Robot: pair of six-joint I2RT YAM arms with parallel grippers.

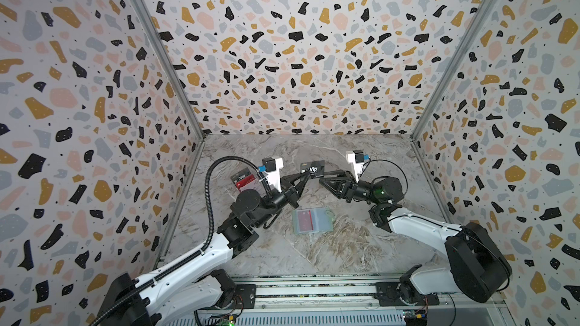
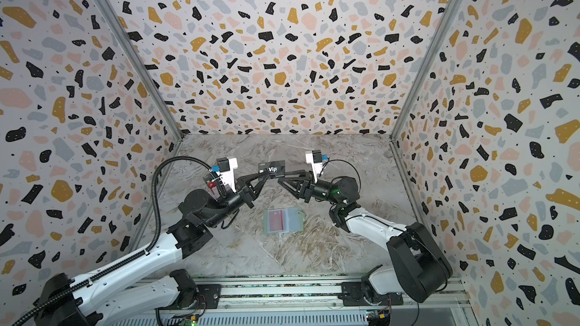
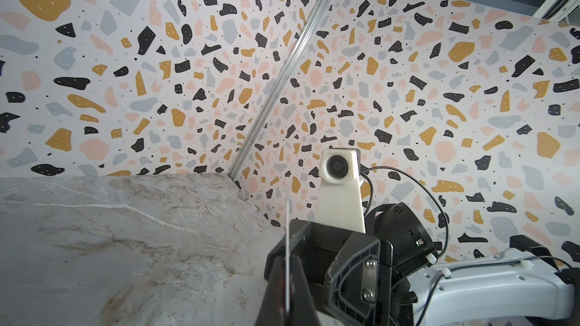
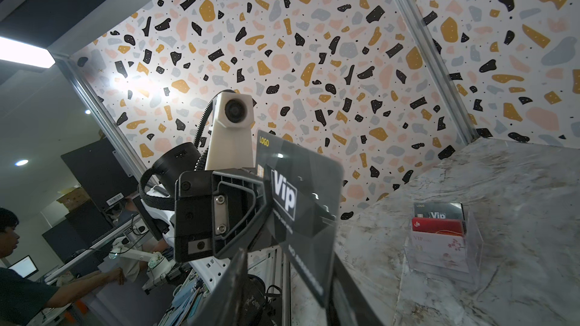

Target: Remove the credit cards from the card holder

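Aloft over the marbled tabletop (image 1: 361, 246), the left hand (image 1: 306, 175) pinches a dark grey card (image 1: 312, 169) printed "LOGO" and "Vip", stood on edge, its long axis running hand to hand; the right hand (image 1: 322, 177) straddles the other end, jaws apart. The card holder (image 1: 312, 221) lies open below, clear of both arms.

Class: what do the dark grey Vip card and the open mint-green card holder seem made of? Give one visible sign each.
Dark grey Vip card: probably glossy rigid plastic; it looks thin, flat and glinting. Mint-green card holder: seemingly soft vinyl with clear bluish sleeves; a red card shows through.
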